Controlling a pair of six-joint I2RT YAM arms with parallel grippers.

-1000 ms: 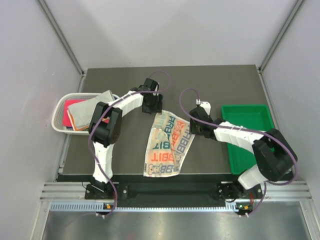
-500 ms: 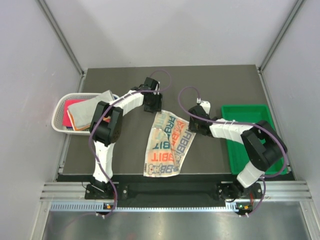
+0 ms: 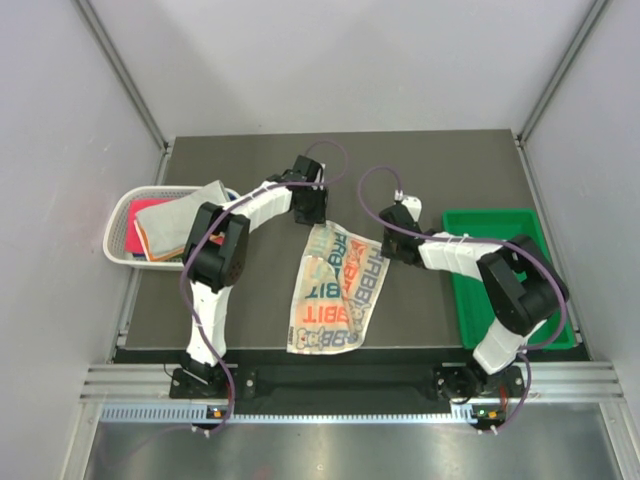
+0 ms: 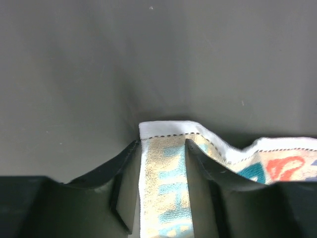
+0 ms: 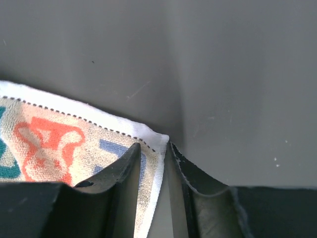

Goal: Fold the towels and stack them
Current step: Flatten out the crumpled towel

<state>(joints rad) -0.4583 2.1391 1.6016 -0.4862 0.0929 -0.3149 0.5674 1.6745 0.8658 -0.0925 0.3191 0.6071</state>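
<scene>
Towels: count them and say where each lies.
4: printed towel spread on the table; grey towel, orange towel and pink-red towel piled in the basket. More may hide underneath.

Surface (image 3: 440,160): open strip along far edge and either side of letter-print towel (image 3: 335,290). Obstacles: white mesh basket (image 3: 117,218), left edge; green tray (image 3: 495,235), right edge; enclosure walls (image 3: 60,150) around.

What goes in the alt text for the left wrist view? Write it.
The left tool is closing on a corner of the white letter-print towel between its two dark fingers, the stitched hem poking out past them. The towel trails off right with orange and teal print, over a dark grey table.
</scene>
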